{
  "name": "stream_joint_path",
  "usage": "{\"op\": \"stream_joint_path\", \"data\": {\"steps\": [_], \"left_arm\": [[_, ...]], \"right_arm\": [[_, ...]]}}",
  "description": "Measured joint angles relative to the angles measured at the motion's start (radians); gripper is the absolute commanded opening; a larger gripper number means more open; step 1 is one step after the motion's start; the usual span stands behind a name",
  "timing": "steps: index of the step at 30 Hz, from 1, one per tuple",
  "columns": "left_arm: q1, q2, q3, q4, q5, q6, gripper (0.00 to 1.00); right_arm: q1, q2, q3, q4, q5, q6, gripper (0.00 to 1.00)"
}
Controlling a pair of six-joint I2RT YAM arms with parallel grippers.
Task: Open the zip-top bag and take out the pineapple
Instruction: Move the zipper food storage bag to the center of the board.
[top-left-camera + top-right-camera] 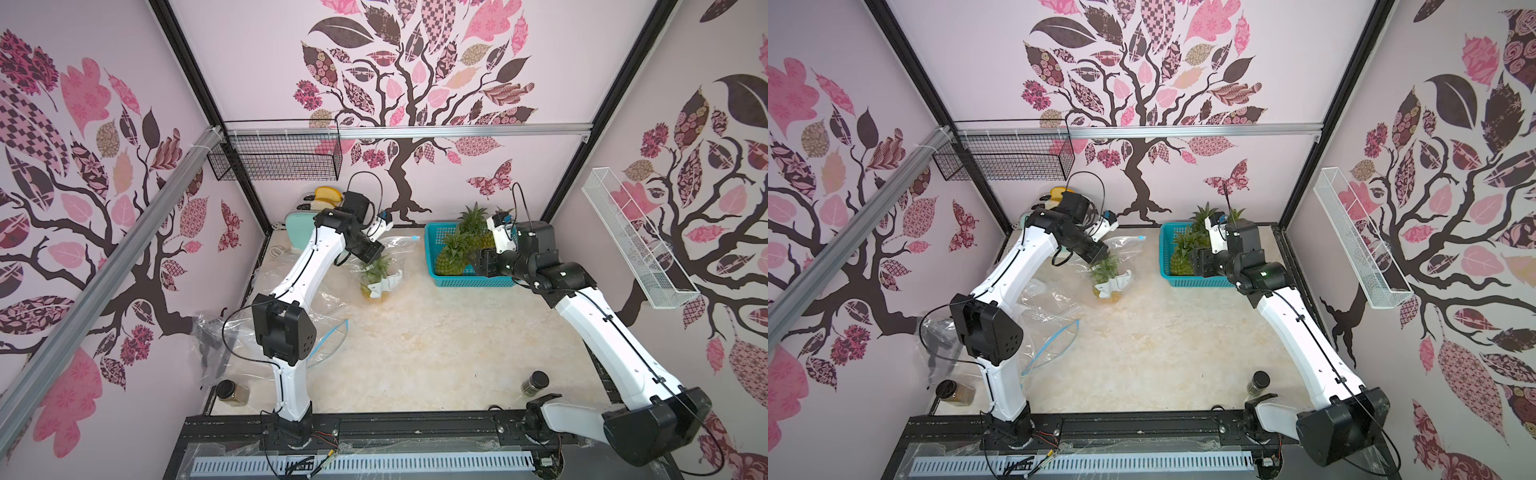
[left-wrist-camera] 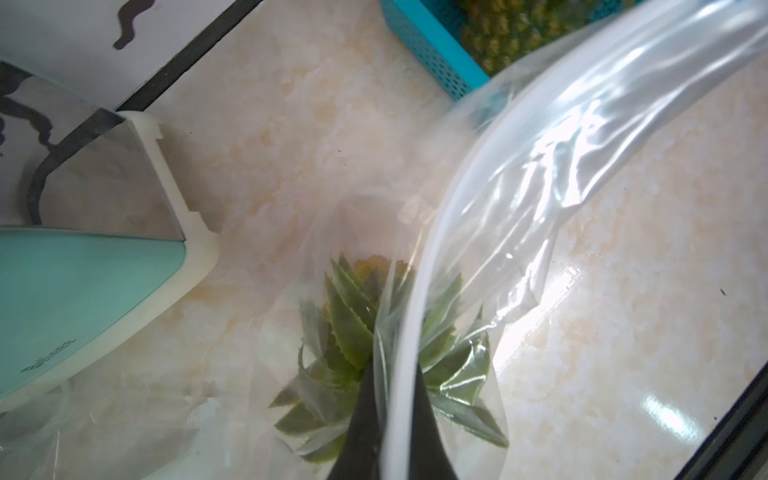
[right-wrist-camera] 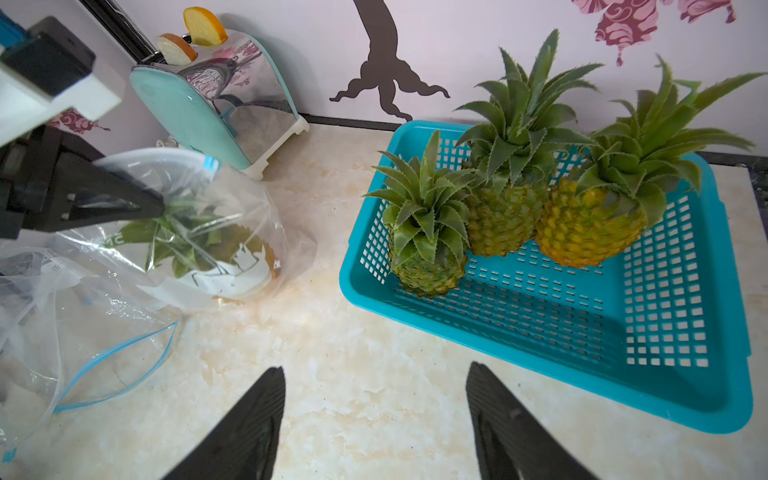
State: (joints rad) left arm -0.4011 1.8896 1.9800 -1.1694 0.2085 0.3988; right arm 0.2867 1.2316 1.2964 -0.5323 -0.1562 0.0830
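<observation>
**Pinching the zip-top bag (image 3: 291,245) at its rim, pineapple (image 3: 187,245) inside**

Marble tabletop (image 1: 436,353) carries everything, and both arms reach toward its far side. The left arm (image 1: 299,266) bends over the bag. The right arm (image 1: 590,316) ends beside the teal basket (image 1: 473,283).

The basket sits at the far right and holds three loose pineapples (image 3: 503,216) leaning together. A mint toaster (image 3: 199,108) stands in the far left corner with two bread slices (image 3: 203,25) in its slots.

Between toaster and basket, the zip-top bag stands on the tabletop. The pineapple sits inside it with its green crown pointing up. Another clear bag (image 3: 104,353) with a blue zip line lies slack nearer the left arm's base.

The left gripper (image 2: 395,382) has its fingers pressed together on the bag's white zip rim, just above the crown. The right gripper (image 3: 376,365) hangs over bare tabletop with its fingers spread wide and nothing between them.

Two small jars (image 1: 235,392) (image 1: 536,382) stand near the front edge.
</observation>
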Motion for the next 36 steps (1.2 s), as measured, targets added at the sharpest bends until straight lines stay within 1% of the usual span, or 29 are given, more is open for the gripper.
{"op": "stream_joint_path", "data": {"steps": [6, 8, 10, 12, 14, 17, 18, 21, 24, 26, 27, 31, 33, 34, 36], "left_arm": [[-0.228, -0.204, -0.242, 0.035, -0.111, 0.104, 0.00], [-0.286, -0.256, -0.317, 0.053, -0.143, 0.126, 0.00], [-0.313, -0.300, -0.386, 0.082, -0.164, 0.136, 0.00], [-0.317, -0.347, -0.455, 0.122, -0.180, 0.139, 0.02], [-0.314, -0.393, -0.506, 0.161, -0.182, 0.140, 0.11], [-0.312, -0.447, -0.546, 0.198, -0.186, 0.139, 0.38], [-0.312, -0.461, -0.547, 0.212, -0.187, 0.136, 0.43], [-0.311, -0.495, -0.547, 0.251, -0.190, 0.132, 0.48], [-0.311, -0.512, -0.547, 0.267, -0.189, 0.130, 0.47], [-0.311, -0.514, -0.547, 0.272, -0.189, 0.128, 0.45], [-0.311, -0.514, -0.547, 0.274, -0.189, 0.127, 0.42], [-0.311, -0.517, -0.547, 0.290, -0.196, 0.121, 0.20], [-0.311, -0.522, -0.548, 0.302, -0.203, 0.122, 0.12], [-0.311, -0.527, -0.550, 0.312, -0.207, 0.119, 0.08], [-0.311, -0.544, -0.562, 0.327, -0.212, 0.117, 0.05]], "right_arm": [[0.000, -0.071, -0.017, -0.002, -0.027, -0.001, 0.72], [0.000, -0.098, -0.040, -0.003, -0.039, 0.000, 0.73], [0.000, -0.122, -0.068, -0.005, -0.048, 0.000, 0.73], [0.000, -0.138, -0.094, -0.013, -0.058, 0.003, 0.73], [0.000, -0.144, -0.112, -0.014, -0.066, 0.005, 0.73], [0.000, -0.144, -0.133, -0.021, -0.080, 0.010, 0.73], [0.000, -0.144, -0.135, -0.024, -0.085, 0.011, 0.73], [0.000, -0.144, -0.137, -0.024, -0.101, 0.016, 0.73], [0.000, -0.145, -0.137, -0.024, -0.111, 0.020, 0.73], [0.000, -0.146, -0.137, -0.025, -0.119, 0.023, 0.73], [0.000, -0.147, -0.137, -0.026, -0.122, 0.023, 0.73], [0.000, -0.164, -0.139, -0.029, -0.137, 0.023, 0.73], [0.000, -0.178, -0.146, -0.029, -0.150, 0.022, 0.73], [0.001, -0.183, -0.150, -0.030, -0.157, 0.022, 0.73], [0.007, -0.198, -0.169, -0.025, -0.177, 0.018, 0.73]]}}
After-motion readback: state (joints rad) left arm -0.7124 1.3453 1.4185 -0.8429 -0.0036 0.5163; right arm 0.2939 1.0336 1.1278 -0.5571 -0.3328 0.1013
